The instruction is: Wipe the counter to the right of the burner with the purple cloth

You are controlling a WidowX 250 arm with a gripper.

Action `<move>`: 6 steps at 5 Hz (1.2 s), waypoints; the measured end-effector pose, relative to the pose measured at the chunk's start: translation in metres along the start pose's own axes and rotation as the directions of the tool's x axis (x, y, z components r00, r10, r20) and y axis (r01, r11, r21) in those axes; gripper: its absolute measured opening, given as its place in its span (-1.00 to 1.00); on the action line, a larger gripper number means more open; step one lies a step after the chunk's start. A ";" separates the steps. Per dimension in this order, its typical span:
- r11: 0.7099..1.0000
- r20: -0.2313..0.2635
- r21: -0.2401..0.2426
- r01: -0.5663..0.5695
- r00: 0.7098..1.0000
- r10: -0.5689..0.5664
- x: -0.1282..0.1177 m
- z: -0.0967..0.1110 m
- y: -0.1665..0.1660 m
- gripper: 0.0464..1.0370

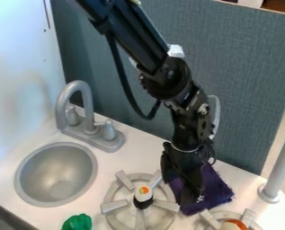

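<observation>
- One end effector, black, pointing down over the purple cloth. Grip state: can't tell, cloth and dark parts blend together.
- Cloth: rumpled, on the white table, behind and between the two burners. Part of it is hidden by the end effector.
- Done, as far as it shows: end effector is above the cloth. Contact looks unlikely; a hold is unconfirmed.
- Left: no lift visible, cloth lies low on the table. Can't judge progress past that.
- Near burner: gray, just beside the cloth. Small white-and-black item with an orange top sits upright at its middle.
- Second burner: cut off by the bottom edge, in front of the cloth. Orange-and-white item on it, mostly cropped.
- Gray pole: stands at the table's right side, apart from the cloth.
- Further out: faucet behind the round sink, green item at the bottom edge. All well apart from the cloth.
</observation>
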State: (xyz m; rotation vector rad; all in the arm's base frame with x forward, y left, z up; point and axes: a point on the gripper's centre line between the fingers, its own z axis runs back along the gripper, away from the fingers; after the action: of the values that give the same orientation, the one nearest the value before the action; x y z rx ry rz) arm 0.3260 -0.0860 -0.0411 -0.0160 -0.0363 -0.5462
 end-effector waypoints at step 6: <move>0.990 0.123 0.112 -0.087 0.990 0.073 0.046 -0.021 0.040 0.93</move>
State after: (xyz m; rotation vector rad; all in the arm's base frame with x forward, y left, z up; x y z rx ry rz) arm 0.3870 -0.0763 -0.0604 0.0643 -0.1830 -0.4610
